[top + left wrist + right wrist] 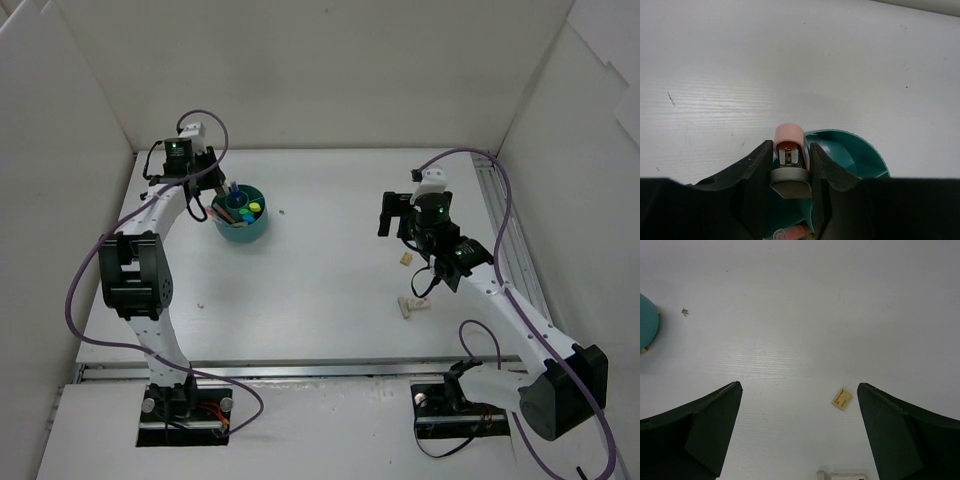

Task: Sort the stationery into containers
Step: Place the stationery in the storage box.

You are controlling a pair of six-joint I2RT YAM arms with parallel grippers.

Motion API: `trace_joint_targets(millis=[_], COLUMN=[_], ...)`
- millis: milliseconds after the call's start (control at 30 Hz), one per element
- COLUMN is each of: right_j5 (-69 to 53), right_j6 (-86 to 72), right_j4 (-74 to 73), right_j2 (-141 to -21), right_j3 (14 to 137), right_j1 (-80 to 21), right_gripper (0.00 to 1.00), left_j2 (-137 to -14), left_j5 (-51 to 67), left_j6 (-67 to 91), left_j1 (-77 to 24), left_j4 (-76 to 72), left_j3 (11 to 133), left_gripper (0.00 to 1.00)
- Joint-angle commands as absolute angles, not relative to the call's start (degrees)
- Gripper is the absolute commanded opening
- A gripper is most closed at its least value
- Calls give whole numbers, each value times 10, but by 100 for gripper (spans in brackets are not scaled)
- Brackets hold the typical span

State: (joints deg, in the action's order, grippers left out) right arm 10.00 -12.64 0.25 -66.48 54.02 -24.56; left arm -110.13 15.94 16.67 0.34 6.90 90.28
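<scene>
1. Over on the far-left side of the table [320, 300], the left pincer [789, 152] is hanging right above the teal tub [860, 155], jaws clamped on a pink-capped piece [789, 136].
2. Inside that tub, pens [228, 213] and yellow pieces [255, 208] are sitting sorted, so most of the job is looking done.
3. Across the way, the right pincer [799, 386] is hovering with its fingers wide apart, gripping nothing.
4. Just beneath it, a tan eraser [842, 398] and two white pieces [842, 474] are lying loose, well apart from the tub.
5. My read: one drop is pending, and three loose pieces are waiting.
</scene>
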Motion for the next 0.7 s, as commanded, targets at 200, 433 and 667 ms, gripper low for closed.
trace_joint_targets(millis=[200, 433, 667], right_j5=[127, 145, 141], right_j6=[-163, -217, -357], right_j4=[8, -46, -157], right_j2=[-648, -626, -633], right_j3=[536, 520, 476], right_j1=[-213, -198, -178], right_gripper=[98, 98, 98], left_j2=[-1048, -1023, -962], left_j5=[103, 106, 91], left_j6=[190, 203, 203], left_j1=[-15, -15, -15], left_j4=[47, 49, 79], left_j3=[841, 839, 838], left_gripper=[6, 58, 73])
